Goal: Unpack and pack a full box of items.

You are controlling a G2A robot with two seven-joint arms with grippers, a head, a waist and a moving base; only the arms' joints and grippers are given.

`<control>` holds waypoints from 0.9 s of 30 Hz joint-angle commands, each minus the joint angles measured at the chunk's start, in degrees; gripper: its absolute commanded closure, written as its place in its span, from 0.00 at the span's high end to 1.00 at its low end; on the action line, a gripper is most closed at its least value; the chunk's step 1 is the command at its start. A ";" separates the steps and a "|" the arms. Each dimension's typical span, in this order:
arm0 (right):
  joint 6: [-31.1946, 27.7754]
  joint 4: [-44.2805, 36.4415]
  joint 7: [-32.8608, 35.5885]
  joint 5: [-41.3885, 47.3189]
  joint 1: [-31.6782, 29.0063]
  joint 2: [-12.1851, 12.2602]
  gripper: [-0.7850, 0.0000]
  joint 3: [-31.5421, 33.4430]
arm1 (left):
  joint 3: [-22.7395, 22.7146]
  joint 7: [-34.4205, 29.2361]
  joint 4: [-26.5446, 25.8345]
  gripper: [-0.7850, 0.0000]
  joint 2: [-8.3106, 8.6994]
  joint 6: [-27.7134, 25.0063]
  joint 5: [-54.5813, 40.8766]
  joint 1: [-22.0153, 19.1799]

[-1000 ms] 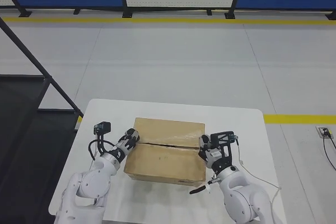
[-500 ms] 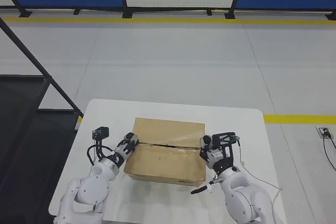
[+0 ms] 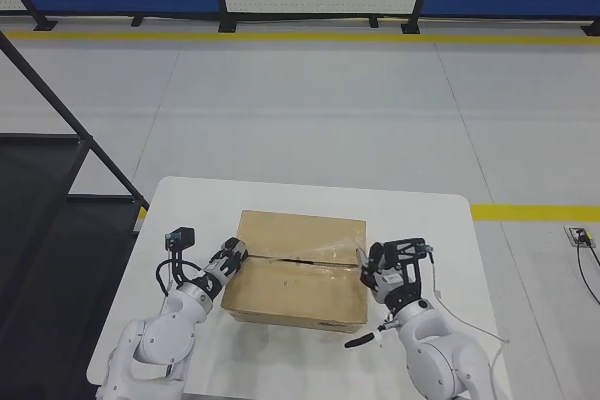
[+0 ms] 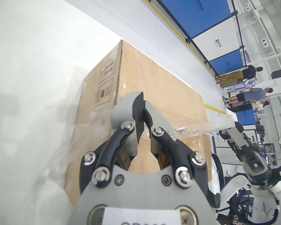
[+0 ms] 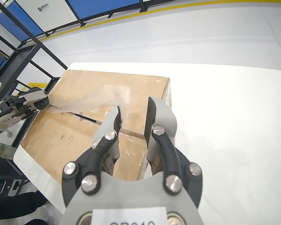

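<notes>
On table, cardboard box, tape half-peeled

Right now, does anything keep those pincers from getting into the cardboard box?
Yes. The box is closed on top, and a strip of clear tape, partly lifted, stretches above the flap seam from the left pincer to the right pincer.

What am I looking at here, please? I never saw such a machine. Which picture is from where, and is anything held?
This is a robot with two arms, each ending in a two-fingered claw. One picture looks down from above the arms; the other two come from cameras on the wrists. On the white table stands a closed cardboard box. The left claw pinches a lifted clear tape strip that stretches across the box top. The right claw is open at the box's other end.
</notes>
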 commanded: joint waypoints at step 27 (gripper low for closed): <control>0.84 -3.24 -2.14 0.88 -4.34 0.77 0.92 2.83 | 1.02 0.92 0.91 0.00 0.88 -0.11 -1.04 0.07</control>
